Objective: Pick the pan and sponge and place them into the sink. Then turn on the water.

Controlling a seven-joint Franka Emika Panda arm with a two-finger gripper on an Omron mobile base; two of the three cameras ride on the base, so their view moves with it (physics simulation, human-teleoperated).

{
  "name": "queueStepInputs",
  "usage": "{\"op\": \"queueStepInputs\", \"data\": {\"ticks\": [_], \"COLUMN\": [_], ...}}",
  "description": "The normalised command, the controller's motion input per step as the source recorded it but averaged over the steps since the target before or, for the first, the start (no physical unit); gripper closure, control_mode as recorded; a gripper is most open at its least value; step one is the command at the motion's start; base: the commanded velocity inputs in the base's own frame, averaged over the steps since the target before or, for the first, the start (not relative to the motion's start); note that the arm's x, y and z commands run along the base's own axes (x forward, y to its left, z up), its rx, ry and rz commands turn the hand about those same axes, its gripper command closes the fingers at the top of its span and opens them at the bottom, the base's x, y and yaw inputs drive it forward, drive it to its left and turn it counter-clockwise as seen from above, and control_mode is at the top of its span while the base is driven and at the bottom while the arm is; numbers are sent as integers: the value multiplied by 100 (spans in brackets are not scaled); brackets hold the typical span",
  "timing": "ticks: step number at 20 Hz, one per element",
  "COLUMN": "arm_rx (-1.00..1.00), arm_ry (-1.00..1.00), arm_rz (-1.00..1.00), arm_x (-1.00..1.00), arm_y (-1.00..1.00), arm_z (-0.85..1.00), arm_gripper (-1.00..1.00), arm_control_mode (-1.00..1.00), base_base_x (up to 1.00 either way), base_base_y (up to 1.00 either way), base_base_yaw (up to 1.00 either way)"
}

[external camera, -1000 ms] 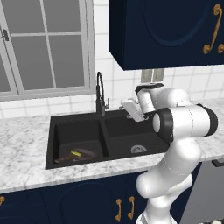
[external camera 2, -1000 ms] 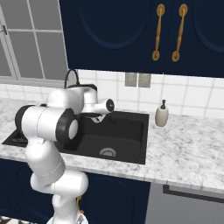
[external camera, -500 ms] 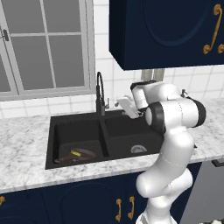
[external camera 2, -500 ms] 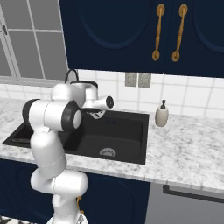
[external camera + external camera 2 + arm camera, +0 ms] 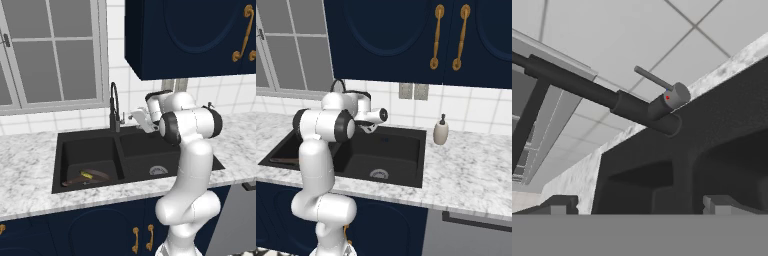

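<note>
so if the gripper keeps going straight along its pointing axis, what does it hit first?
Probably the faucet, at its base near the lever; the open gripper points just below it, so depth is uncertain.

The 2 base views look forward and down from behind the arm (left and right), sharing the sink (image 5: 90, 150). The hand view sits close to the faucet (image 5: 612, 100), rolled sideways.

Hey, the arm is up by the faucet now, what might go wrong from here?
The open pincer could miss the thin faucet lever, which sits off to one side of its line, or knock the faucet neck instead. If water runs, the spout seems to sit near the sink divider, so it may miss the pan and sponge.
</note>
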Motion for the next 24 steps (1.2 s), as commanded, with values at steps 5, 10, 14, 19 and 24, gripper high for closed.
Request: {"op": "queueStepInputs", "data": {"ticks": [5,10,14,19,24], "arm_rx": [0,0,0,0,2], "arm_ry": [0,0,0,0,0], "arm_rz": [0,0,0,0,0], "arm_x": [40,42,46,54,54], "arm_y": [9,11,13,11,1], "arm_z": [-25,-21,-20,-19,-20], "arm_gripper": [-100,-100,-100,-100,-100], "arm_control_mode": [-100,-100,-100,-100,-100], "base_base_x": [0,0,0,0,0], "base_base_y": [0,0,0,0,0], "base_base_yaw": [0,0,0,0,0]}}
